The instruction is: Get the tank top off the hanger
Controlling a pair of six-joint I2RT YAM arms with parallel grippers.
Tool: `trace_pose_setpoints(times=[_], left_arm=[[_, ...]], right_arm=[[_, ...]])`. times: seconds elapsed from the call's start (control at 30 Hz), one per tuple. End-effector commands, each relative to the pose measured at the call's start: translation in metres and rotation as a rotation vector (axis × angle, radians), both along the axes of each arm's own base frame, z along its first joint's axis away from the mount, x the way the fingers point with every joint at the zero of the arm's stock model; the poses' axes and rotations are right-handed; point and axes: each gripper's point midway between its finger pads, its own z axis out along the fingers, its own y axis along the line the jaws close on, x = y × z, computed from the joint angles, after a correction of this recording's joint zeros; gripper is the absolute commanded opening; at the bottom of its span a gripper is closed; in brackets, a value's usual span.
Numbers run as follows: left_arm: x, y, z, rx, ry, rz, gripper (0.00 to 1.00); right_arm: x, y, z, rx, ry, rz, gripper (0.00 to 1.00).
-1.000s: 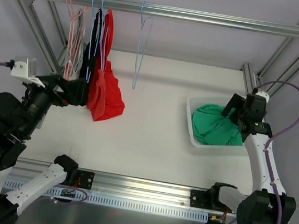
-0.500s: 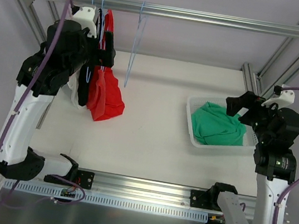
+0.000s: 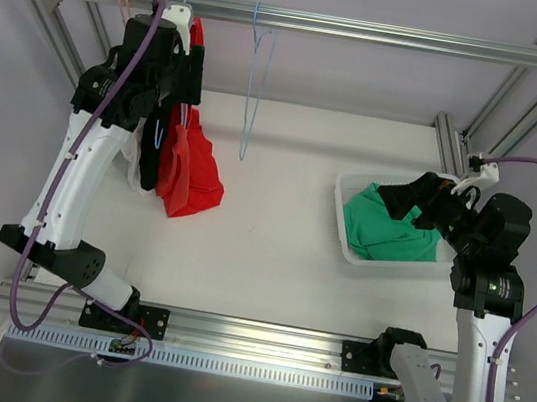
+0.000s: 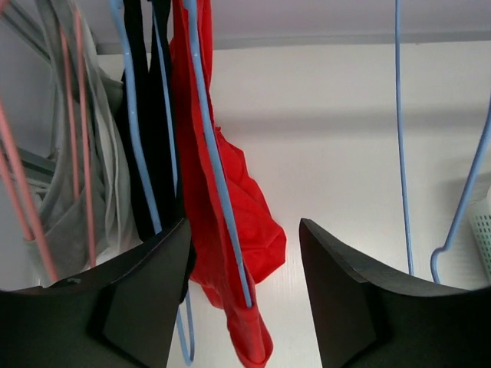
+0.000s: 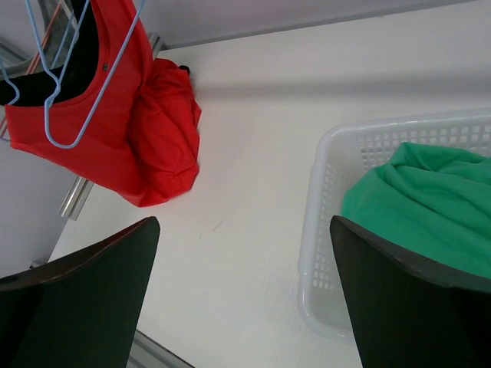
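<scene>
A red tank top (image 3: 191,164) hangs on a blue hanger (image 3: 176,96) from the top rail, its lower part bunched on the table. In the left wrist view the red tank top (image 4: 234,230) and its blue hanger (image 4: 209,146) hang just ahead of my left gripper (image 4: 245,307), whose jaws are about half open with the garment's lower end showing between them. My left gripper (image 3: 190,60) is raised close to the rail beside the hangers. My right gripper (image 3: 408,202) is open and empty above the basket. It also shows in the right wrist view (image 5: 245,307).
A black garment (image 4: 149,146) on a blue hanger and a grey garment (image 4: 46,199) on a pink hanger hang left of the red one. An empty blue hanger (image 3: 253,88) hangs to its right. A white basket (image 3: 342,234) holds a green garment (image 3: 385,234).
My left arm has moved across and slightly down toward the rail by the hangers. My right arm has lifted and turned its gripper leftward over the basket.
</scene>
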Motion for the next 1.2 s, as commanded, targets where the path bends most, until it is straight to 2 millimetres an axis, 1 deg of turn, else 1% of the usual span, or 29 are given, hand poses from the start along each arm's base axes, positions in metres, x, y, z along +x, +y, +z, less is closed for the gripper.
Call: trace_pose_setpoints(times=[0.0, 0.07, 0.13, 0.17, 0.23, 0.27, 0.37, 0.4, 0.5, 0.53, 0.6, 0.67, 0.7, 0.73, 0.83, 0.87, 0.93, 0.97, 1.13, 1.17], left_arm=[[0.015, 0.000, -0.005, -0.011, 0.017, 0.018, 0.58], [0.019, 0.001, -0.009, -0.007, 0.024, 0.036, 0.55], [0.022, 0.003, -0.013, 0.001, 0.031, 0.051, 0.55], [0.025, 0.005, -0.015, 0.009, 0.035, 0.064, 0.52], [0.029, 0.006, -0.019, 0.013, 0.042, 0.079, 0.50], [0.032, 0.008, -0.022, 0.018, 0.048, 0.093, 0.43], [0.036, 0.010, -0.025, 0.019, 0.054, 0.109, 0.28], [0.036, 0.008, -0.025, 0.012, 0.056, 0.101, 0.14], [0.031, 0.005, -0.014, -0.019, 0.030, 0.084, 0.00], [0.030, 0.005, -0.011, -0.024, 0.024, 0.080, 0.00], [0.025, 0.002, 0.003, -0.047, -0.013, 0.058, 0.00], [0.023, -0.007, 0.014, -0.070, -0.036, 0.001, 0.00], [0.020, -0.010, 0.025, -0.083, -0.063, -0.016, 0.00], [0.019, -0.011, 0.031, -0.094, -0.079, -0.022, 0.00], [0.007, -0.018, 0.055, -0.149, -0.136, -0.063, 0.00], [0.001, -0.020, 0.063, -0.168, -0.155, -0.085, 0.00], [-0.004, -0.022, 0.067, -0.194, -0.165, -0.096, 0.00], [-0.011, -0.025, 0.070, -0.209, -0.170, -0.117, 0.00], [-0.020, -0.029, 0.055, -0.254, -0.134, -0.126, 0.00], [-0.022, -0.029, 0.055, -0.257, -0.140, -0.126, 0.00]], right_arm=[[-0.004, 0.009, 0.013, 0.040, -0.050, 0.048, 1.00], [-0.003, 0.009, 0.010, 0.041, -0.044, 0.048, 0.99], [-0.003, 0.009, 0.009, 0.042, -0.043, 0.049, 1.00], [-0.002, 0.009, 0.007, 0.042, -0.038, 0.049, 0.99], [-0.003, 0.010, 0.008, 0.046, -0.044, 0.053, 1.00], [-0.003, 0.010, 0.007, 0.048, -0.043, 0.052, 0.99], [-0.003, 0.010, 0.007, 0.050, -0.046, 0.052, 1.00], [-0.004, 0.010, 0.007, 0.049, -0.045, 0.054, 0.99], [-0.005, 0.010, 0.009, 0.049, -0.054, 0.054, 1.00], [-0.006, 0.010, 0.009, 0.049, -0.054, 0.051, 0.99], [-0.006, 0.011, 0.009, 0.058, -0.051, 0.050, 1.00], [-0.006, 0.011, 0.011, 0.067, -0.058, 0.050, 0.99], [-0.006, 0.012, 0.011, 0.071, -0.057, 0.052, 1.00], [-0.006, 0.013, 0.013, 0.078, -0.065, 0.062, 0.99], [-0.006, 0.016, 0.014, 0.100, -0.068, 0.075, 1.00], [-0.006, 0.017, 0.013, 0.103, -0.066, 0.076, 0.99], [-0.005, 0.017, 0.014, 0.110, -0.069, 0.075, 0.99], [-0.005, 0.017, 0.014, 0.111, -0.069, 0.075, 1.00], [-0.004, 0.019, 0.017, 0.121, -0.076, 0.086, 0.99], [-0.004, 0.020, 0.017, 0.123, -0.074, 0.090, 0.99]])
